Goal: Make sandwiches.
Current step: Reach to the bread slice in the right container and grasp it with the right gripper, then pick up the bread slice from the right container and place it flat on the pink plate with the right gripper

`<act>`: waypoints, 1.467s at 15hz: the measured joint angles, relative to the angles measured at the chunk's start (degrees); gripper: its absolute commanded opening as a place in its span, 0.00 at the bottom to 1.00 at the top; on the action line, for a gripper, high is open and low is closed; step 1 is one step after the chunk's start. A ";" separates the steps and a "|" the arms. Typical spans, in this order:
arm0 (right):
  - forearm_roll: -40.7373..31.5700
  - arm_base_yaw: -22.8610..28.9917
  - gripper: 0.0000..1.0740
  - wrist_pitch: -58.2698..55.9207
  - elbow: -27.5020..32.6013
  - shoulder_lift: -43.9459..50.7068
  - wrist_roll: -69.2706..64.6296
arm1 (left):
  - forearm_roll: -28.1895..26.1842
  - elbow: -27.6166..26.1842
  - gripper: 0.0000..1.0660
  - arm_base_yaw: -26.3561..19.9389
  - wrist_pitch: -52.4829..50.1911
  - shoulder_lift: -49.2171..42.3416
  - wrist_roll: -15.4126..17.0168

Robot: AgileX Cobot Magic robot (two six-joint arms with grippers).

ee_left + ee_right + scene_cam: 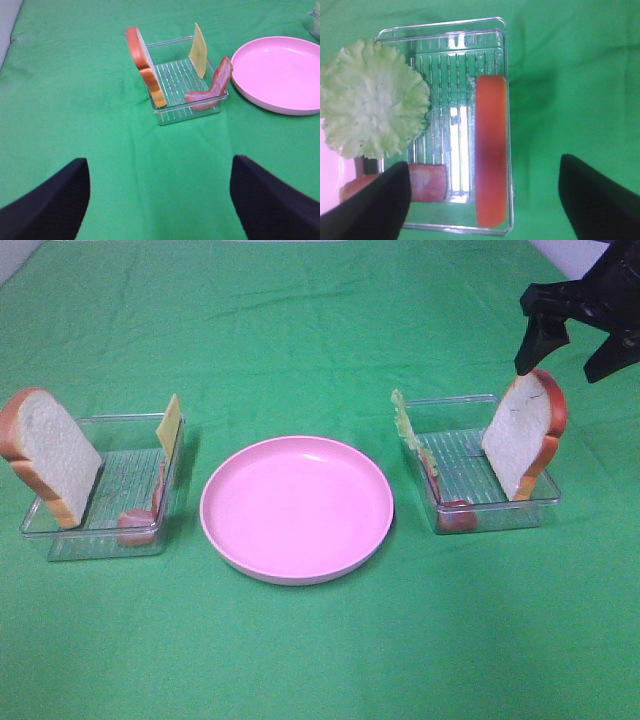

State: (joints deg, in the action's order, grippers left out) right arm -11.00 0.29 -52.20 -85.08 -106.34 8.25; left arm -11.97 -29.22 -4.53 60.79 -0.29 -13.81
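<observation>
Right tool (558, 368) hangs over the bread (520, 435) in the right tray (470, 465), jaws apart. Left tool (160, 200), also apart, hovers above the desk (75, 100).

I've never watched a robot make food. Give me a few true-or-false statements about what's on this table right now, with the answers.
1. The pink plate has no food on it. True.
2. The lettuce shares a tray with the cheese. False: the lettuce is in the right tray, the cheese in the left tray.
3. The left bread slice and the right bread slice each lean in a tray. True.
4. The right gripper is clamped on the right bread slice. False: it hangs open above it.
</observation>
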 measured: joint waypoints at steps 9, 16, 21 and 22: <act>-2.01 0.00 0.11 -4.70 -5.04 -11.06 0.00 | 0.00 0.00 0.70 0.00 0.00 0.00 0.00; -1.95 -0.11 0.00 -6.82 -5.04 -5.50 0.00 | 0.00 0.00 0.70 0.00 0.00 0.00 0.00; -9.68 -0.17 0.00 -9.74 -5.50 6.93 1.55 | 0.00 0.00 0.70 0.00 0.00 0.00 0.00; -13.81 -0.17 0.00 -10.83 -5.50 8.54 3.44 | 0.00 0.00 0.70 0.00 0.00 0.00 0.00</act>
State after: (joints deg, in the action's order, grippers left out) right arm -24.81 0.11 -63.03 -90.58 -97.80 11.69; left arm -11.97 -29.22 -4.53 60.79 -0.29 -13.81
